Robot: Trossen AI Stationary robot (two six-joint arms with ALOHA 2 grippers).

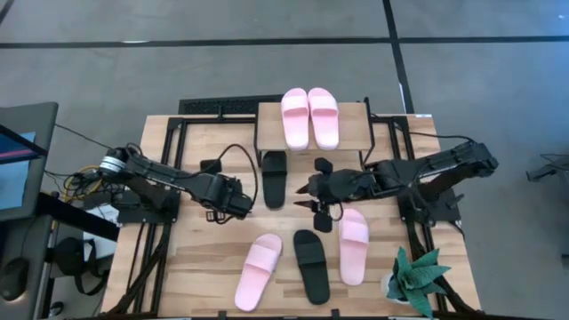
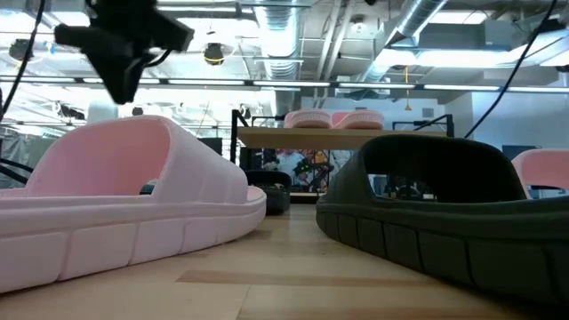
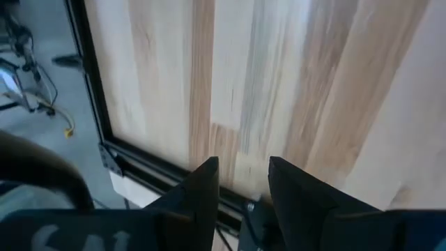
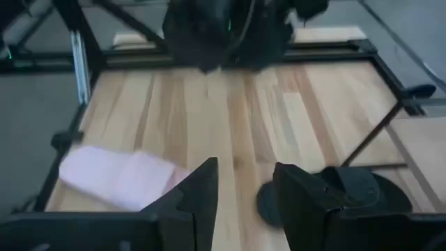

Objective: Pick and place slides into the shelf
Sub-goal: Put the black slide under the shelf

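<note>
The shelf (image 1: 356,114) stands at the table's far middle with two pink slides (image 1: 309,117) lying sole-down on its top board; the low view shows the shelf (image 2: 347,136) far back. One black slide (image 1: 274,178) lies on the table, its far end between the shelf's legs. Near the front lie a pink slide (image 1: 259,271), a black slide (image 1: 311,265) and another pink slide (image 1: 353,244). My left gripper (image 1: 244,203) hovers open left of the far black slide. My right gripper (image 1: 311,191) hovers open right of it. Both hold nothing (image 3: 242,185) (image 4: 245,192).
A potted plant (image 1: 418,280) stands at the table's near right corner. Black frame rails (image 1: 169,178) run along both sides of the table. Bare wood lies between the two grippers and the front row of slides. The low view is filled by the pink slide (image 2: 124,204) and black slide (image 2: 444,222).
</note>
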